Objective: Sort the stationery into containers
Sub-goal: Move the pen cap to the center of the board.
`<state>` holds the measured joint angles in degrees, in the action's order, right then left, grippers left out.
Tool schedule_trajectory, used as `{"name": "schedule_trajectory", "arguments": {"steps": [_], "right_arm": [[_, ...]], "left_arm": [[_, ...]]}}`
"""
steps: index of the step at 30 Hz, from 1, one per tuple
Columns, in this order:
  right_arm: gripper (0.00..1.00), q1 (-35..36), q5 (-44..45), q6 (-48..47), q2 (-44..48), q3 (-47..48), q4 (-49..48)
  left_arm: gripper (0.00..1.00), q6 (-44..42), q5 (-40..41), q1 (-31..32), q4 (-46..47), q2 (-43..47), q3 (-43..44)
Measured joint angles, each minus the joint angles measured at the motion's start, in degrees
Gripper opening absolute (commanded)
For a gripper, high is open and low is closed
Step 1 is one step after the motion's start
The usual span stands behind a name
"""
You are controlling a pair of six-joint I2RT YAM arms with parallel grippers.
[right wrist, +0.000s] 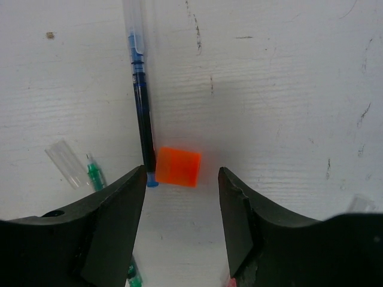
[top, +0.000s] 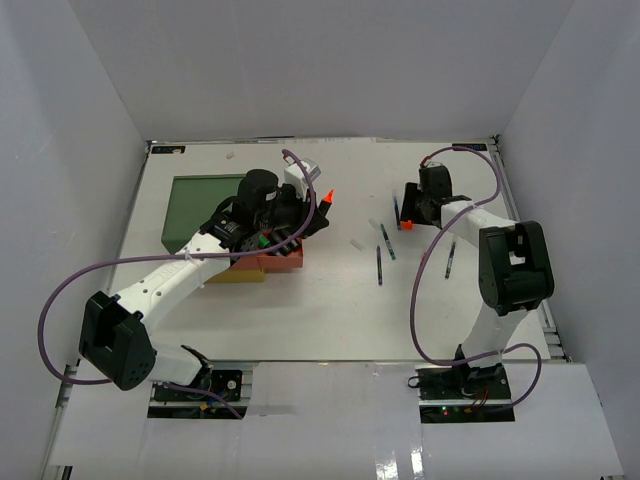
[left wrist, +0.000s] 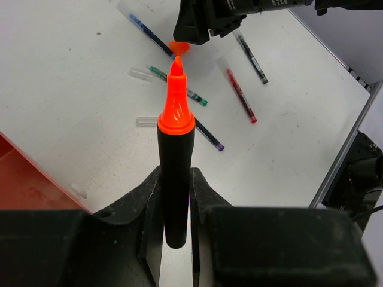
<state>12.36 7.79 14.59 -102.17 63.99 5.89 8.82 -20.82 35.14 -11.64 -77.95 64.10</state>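
Two grippers face each other over the white table (top: 330,310). The left gripper (left wrist: 176,200) is clenched on a stubby black highlighter with a bare orange felt tip (left wrist: 176,152). It grasps the barrel near its tail, so most of the body sticks out. The highlighter hangs above the table just right of the boxy stack of green, red-orange and yellow drawers (top: 275,262), with its tip aimed at the right gripper (right wrist: 182,185).

That gripper is released, its jaws spread on either side of a small orange block (right wrist: 178,167) lying on the table. I take the block to be the highlighter's cap. A thin blue pen in a clear barrel (right wrist: 142,113) lies just left of the block, apparently touching it. A green pen (right wrist: 94,176) and a loose clear sleeve (right wrist: 63,158) lie further left.

Several things could go wrong here:
- The block is small and sits off-centre, nearer the left finger, so closing jaws may tip it or pinch the blue pen along with it.
- Held only at its tail, the highlighter could pivot if the cap is pushed on.
- The exposed tip could mark the table or a drawer.
- The two grippers are close together, so a careless reach risks a knock.
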Motion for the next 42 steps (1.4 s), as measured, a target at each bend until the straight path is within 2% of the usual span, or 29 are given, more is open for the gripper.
{"name": "schedule_trajectory", "arguments": {"steps": [10, 16, 22, 24, 28, 34, 39, 42], "right_arm": [[0.57, 0.59, 1.14, 1.05, -3.61, 0.74, 0.02], [0.52, 0.63, 1.70, 1.20, -4.68, 0.87, 0.02], [0.36, 0.63, 2.25, 0.13, -4.83, 0.87, 0.02], [0.27, 0.63, 2.23, -0.74, -4.83, 0.87, 0.02], [0.23, 0.66, 1.68, -3.56, -4.28, 0.33, -0.33], [0.23, 3.34, -0.90, -12.31, 5.97, -5.46, -0.35], [0.24, 11.45, -6.10, -21.68, 17.86, -9.09, -1.53], [0.25, 16.52, -10.73, -25.59, 21.73, -11.15, -1.40]], "left_arm": [[0.00, -0.15, 0.48, 0.00, -0.02, 0.00, 0.00], [0.00, -0.26, 0.48, 0.00, -0.02, 0.00, 0.00], [0.00, -0.28, 0.48, 0.00, -0.04, -0.02, 0.00], [0.00, -0.35, 0.48, 0.00, -0.04, -0.02, 0.00], [0.00, -0.44, 0.48, 0.00, -0.04, -0.02, 0.00], [0.00, -0.68, 0.52, 0.00, -0.15, -0.02, 0.00], [0.00, -1.01, 0.79, 0.00, -0.22, 0.17, -0.04], [0.00, -1.29, 1.53, 0.00, -0.17, 1.25, -0.72]]}}
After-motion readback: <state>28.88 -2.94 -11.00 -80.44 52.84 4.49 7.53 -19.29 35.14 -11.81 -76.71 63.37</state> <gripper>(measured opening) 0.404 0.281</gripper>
